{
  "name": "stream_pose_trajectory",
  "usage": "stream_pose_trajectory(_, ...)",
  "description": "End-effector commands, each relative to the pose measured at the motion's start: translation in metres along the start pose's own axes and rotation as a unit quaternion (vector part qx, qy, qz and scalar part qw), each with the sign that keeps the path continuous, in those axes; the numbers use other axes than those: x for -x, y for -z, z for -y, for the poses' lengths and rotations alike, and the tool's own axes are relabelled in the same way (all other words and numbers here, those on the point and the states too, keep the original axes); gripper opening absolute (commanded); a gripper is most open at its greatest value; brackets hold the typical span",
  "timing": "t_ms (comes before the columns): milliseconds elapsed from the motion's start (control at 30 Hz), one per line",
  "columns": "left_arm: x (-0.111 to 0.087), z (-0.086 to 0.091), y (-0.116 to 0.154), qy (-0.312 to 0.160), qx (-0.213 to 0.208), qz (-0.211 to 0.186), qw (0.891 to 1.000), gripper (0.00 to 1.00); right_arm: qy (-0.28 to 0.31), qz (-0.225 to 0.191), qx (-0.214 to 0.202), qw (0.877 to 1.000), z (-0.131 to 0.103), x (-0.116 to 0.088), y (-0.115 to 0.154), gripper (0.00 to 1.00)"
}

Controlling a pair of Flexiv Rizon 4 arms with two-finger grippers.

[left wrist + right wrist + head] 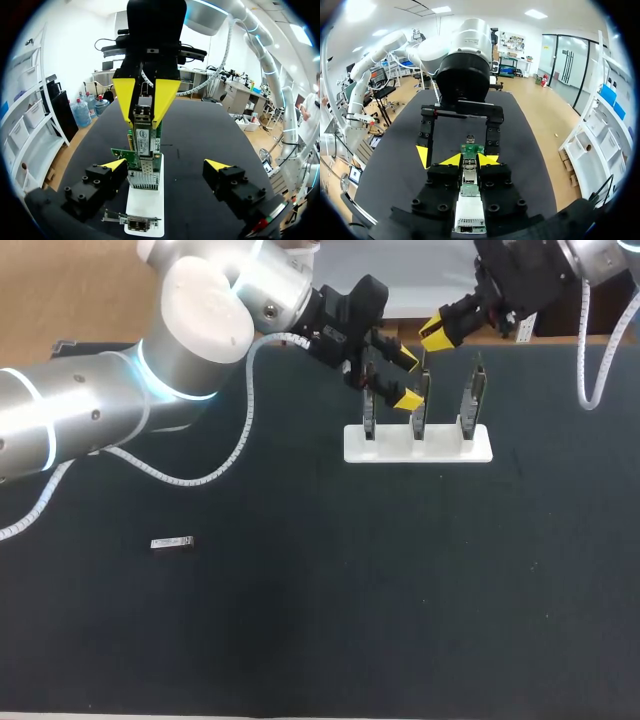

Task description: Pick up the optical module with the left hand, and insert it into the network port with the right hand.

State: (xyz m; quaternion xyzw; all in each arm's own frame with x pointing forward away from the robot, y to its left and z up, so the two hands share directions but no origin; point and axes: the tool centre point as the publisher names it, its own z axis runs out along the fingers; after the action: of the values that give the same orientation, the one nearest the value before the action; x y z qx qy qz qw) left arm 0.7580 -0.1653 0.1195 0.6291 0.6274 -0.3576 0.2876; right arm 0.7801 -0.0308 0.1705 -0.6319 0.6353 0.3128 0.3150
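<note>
Head camera looks down on the bench (350,590); both wrist cameras, close in, face each other across the white stand (442,448).

Stand (418,445) far on the desk (400,620), right of centre, three cards (472,400) upright in it. Left gripper (406,380) flanks the middle card (420,415). Right gripper (437,333) is above it with the optical module (144,107). Second module (171,542) lies near left.

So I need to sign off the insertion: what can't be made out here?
- Whether the optical module is fully seated in the network card: the right gripper covers the joint in the left wrist view, and its own body blocks it in the right wrist view.
- Port in the head view: the left gripper overlaps the card.
- Small grey piece lying apart: too small in the head view to identify.
</note>
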Motion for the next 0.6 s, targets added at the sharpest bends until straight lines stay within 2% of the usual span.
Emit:
stream_pose_trajectory(33,0.0009,-0.0022,-0.0001,0.001,-0.002,-0.003,1.000,1.00,-0.001,-0.002,-0.003,1.000,-0.0032,-0.0016,-0.0016,0.00)
stream_pose_trajectory(600,0.0009,-0.0022,-0.0001,0.001,-0.002,-0.003,1.000,1.00,0.009,0.001,-0.012,1.000,-0.0041,0.0056,0.0009,0.00)
